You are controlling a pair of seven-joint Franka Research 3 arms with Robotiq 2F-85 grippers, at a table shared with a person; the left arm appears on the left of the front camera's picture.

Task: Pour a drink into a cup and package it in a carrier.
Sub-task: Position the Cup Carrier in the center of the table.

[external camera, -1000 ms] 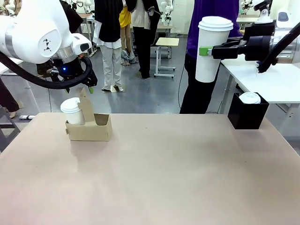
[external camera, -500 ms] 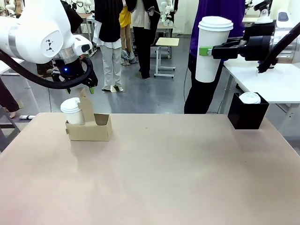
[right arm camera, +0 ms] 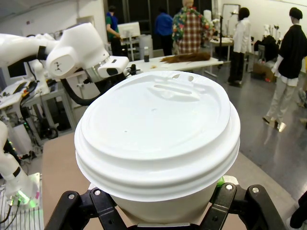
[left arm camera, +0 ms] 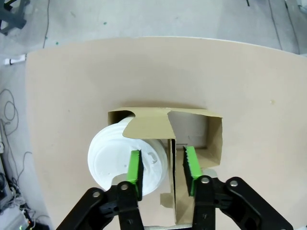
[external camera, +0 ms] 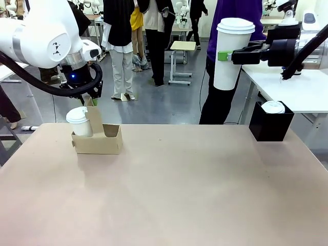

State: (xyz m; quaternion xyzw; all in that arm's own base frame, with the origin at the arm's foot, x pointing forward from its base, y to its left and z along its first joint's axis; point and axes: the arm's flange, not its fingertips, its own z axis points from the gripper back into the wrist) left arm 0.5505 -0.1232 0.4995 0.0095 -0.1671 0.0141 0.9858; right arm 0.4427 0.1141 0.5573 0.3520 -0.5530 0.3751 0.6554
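Beige bench point(external camera: 195, 189) carries a brown cardboard cup carrier point(external camera: 102, 144). Tall white lidded paper cup point(external camera: 225, 74), pinched aloft in the right pincer point(external camera: 227, 55), is not yet packaged; a smaller white lidded cup point(external camera: 78, 120) sits in one well; left pincer point(left arm camera: 163, 155), spread, straddles the handle point(external camera: 95, 117).

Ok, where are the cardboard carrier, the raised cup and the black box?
cardboard carrier point(external camera: 100, 145): front view, front wall.
raised cup point(external camera: 228, 74): front view, side wall.
black box point(external camera: 267, 128): front view, front face.
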